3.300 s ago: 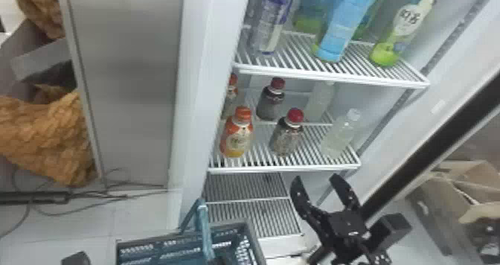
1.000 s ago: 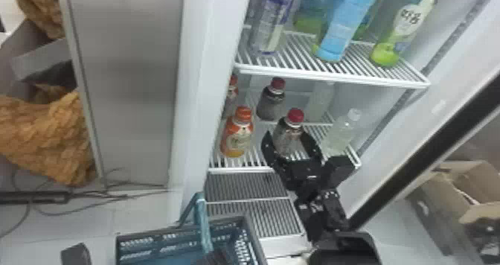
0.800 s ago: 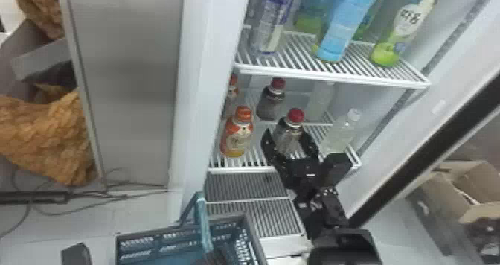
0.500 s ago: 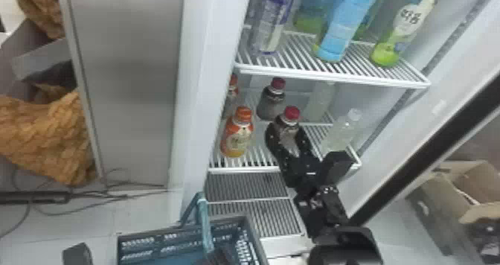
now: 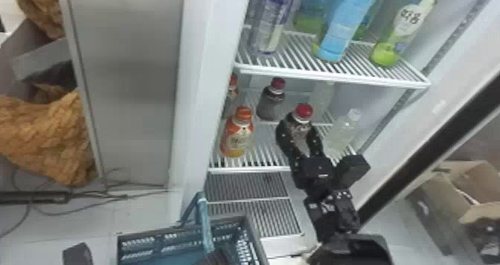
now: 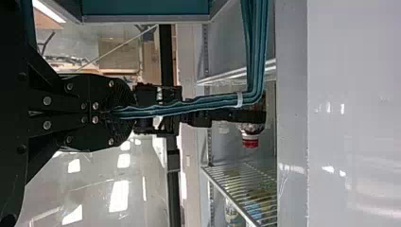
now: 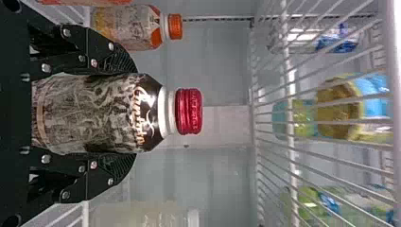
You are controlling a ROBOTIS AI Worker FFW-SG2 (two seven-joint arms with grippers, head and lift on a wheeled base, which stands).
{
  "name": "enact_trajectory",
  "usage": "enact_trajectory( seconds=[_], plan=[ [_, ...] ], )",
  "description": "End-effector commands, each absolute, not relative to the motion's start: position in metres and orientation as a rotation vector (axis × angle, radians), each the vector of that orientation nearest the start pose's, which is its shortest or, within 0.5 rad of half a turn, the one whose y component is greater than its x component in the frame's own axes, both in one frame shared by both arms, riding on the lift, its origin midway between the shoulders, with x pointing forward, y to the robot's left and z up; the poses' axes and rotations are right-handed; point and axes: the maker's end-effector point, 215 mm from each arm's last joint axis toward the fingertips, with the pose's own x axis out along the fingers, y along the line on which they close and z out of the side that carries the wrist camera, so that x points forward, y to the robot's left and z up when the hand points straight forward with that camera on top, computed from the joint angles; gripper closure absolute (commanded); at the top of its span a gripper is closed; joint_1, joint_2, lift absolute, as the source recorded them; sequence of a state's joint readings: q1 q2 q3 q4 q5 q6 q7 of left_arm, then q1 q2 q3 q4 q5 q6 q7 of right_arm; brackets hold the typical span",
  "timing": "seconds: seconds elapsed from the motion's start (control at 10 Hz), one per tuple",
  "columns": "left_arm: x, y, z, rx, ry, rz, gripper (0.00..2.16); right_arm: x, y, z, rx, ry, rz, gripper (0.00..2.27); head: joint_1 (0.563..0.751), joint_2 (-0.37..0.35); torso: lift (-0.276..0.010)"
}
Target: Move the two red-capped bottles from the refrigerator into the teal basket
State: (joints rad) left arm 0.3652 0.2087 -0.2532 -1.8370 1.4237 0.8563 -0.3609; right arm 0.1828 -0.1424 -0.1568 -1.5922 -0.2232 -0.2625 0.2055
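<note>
In the head view my right gripper is around the front red-capped bottle at the middle shelf. The right wrist view has my right gripper with its fingers against both sides of this bottle, cap uncovered. Behind it stands the other red-capped bottle. The teal basket is below, in front of the refrigerator, with my left gripper at its handle. Seen from the left wrist, my left gripper is shut on the teal handle.
An orange-capped bottle stands left of the gripped bottle, a clear bottle to its right. Taller bottles stand on the upper shelf. The refrigerator's left wall and the dark-edged door flank the opening.
My right gripper has come up from the lower right to the front red-capped bottle and closed on it. That bottle has since shifted slightly right. The basket has hardly moved.
</note>
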Motion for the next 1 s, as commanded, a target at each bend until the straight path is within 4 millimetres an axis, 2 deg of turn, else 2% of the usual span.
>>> enact_trajectory(
  seconds=[0.0, 0.5, 0.9],
  plan=[
    [0.282, -0.065, -0.372, -1.373, 0.834, -0.997, 1.15, 0.516, -0.326, -0.324, 0.044, -0.149, 0.044, 0.66, 0.695, -0.35, -0.228],
    [0.281, -0.065, -0.373, -1.375, 0.833, -0.995, 1.15, 0.462, -0.299, -0.315, 0.116, -0.103, 0.098, 0.66, 0.695, -0.35, -0.228],
    [0.281, -0.065, -0.372, -1.376, 0.835, -0.997, 1.15, 0.428, -0.275, -0.313, 0.167, -0.056, 0.163, 0.66, 0.695, -0.35, -0.228]
  ],
)
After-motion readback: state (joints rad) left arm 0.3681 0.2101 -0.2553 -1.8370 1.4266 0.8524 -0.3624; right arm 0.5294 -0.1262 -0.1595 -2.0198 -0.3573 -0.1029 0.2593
